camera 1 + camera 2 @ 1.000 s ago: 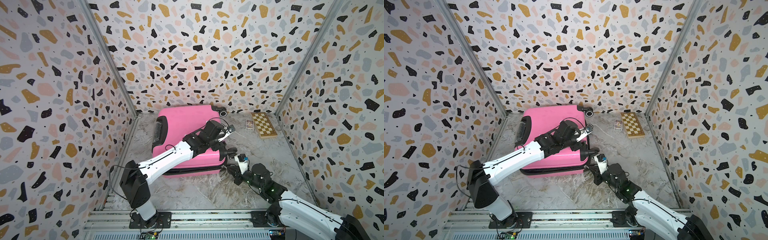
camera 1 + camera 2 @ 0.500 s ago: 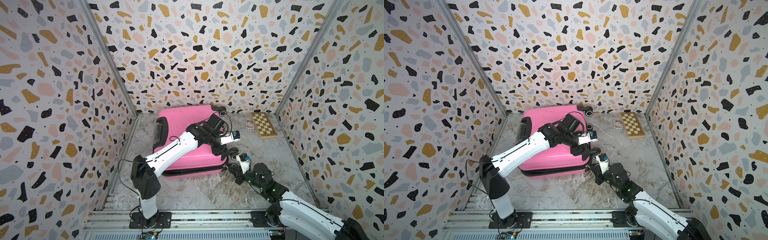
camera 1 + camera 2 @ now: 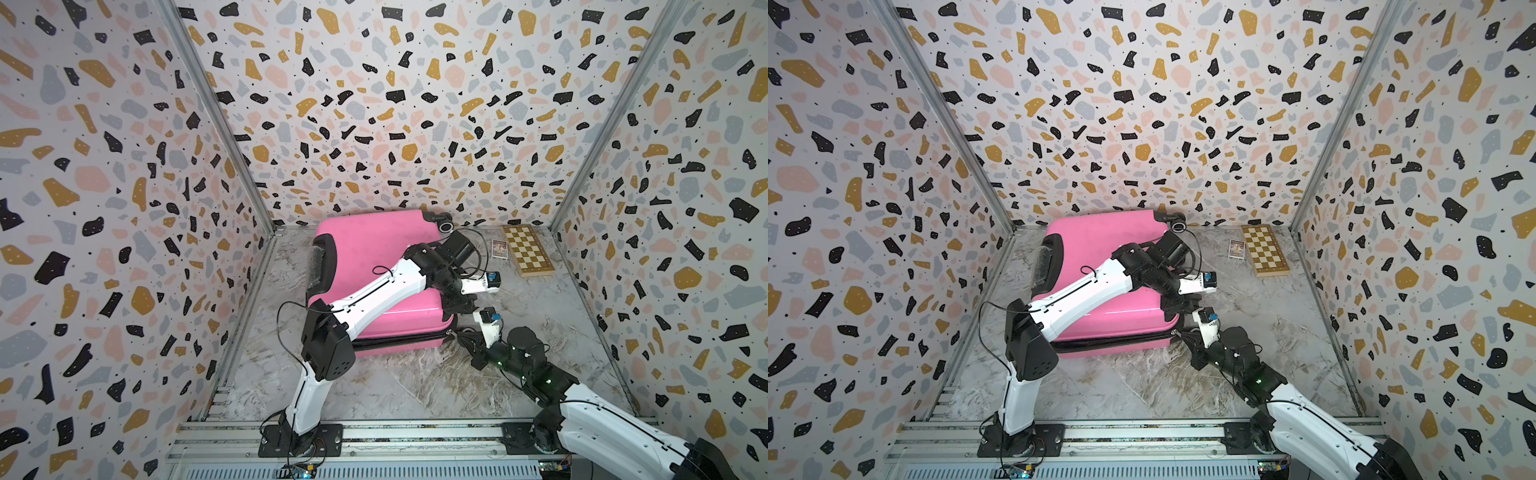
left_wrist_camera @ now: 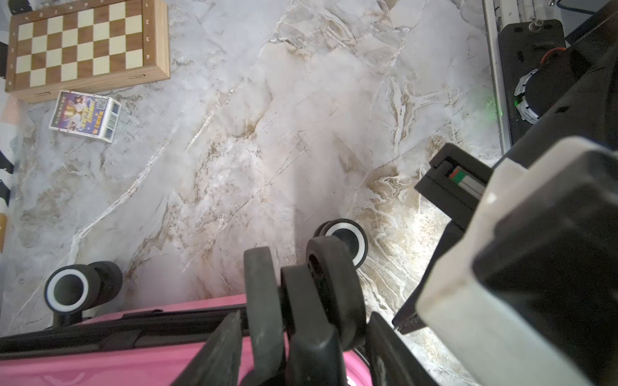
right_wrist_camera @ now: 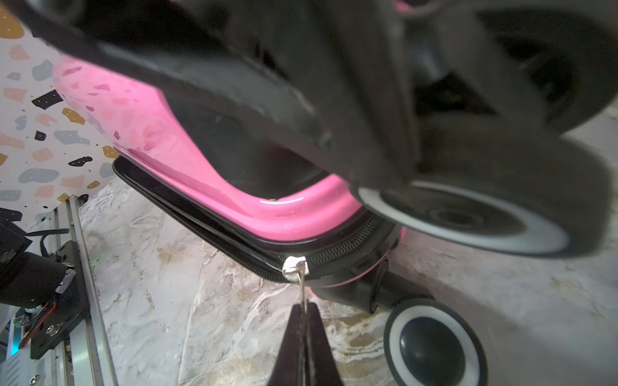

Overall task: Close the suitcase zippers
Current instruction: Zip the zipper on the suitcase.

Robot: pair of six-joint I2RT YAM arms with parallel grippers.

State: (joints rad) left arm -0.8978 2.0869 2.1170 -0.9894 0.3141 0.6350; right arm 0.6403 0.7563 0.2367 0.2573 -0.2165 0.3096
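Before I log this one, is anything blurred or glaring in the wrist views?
Right wrist view: zipper pull sharp, the wheel close to the lens blurred, glare streak on the suitcase. Left wrist view: chessboard sharp, bright patch on the floor.

Bright pink hard-shell suitcase (image 3: 365, 245), black zipper band (image 5: 341, 251), black-and-white wheels (image 5: 431, 344). Brown-cream checkered wooden chessboard (image 3: 527, 251); grey-veined marble counter (image 3: 415, 386).

The suitcase (image 3: 374, 266), under the left arm (image 3: 374, 295), fills the table's (image 3: 415, 386) far-left corner. The chessboard (image 3: 527, 249) and box (image 3: 498, 249) hug the far-right corner. There is room between them and toward the near edge.
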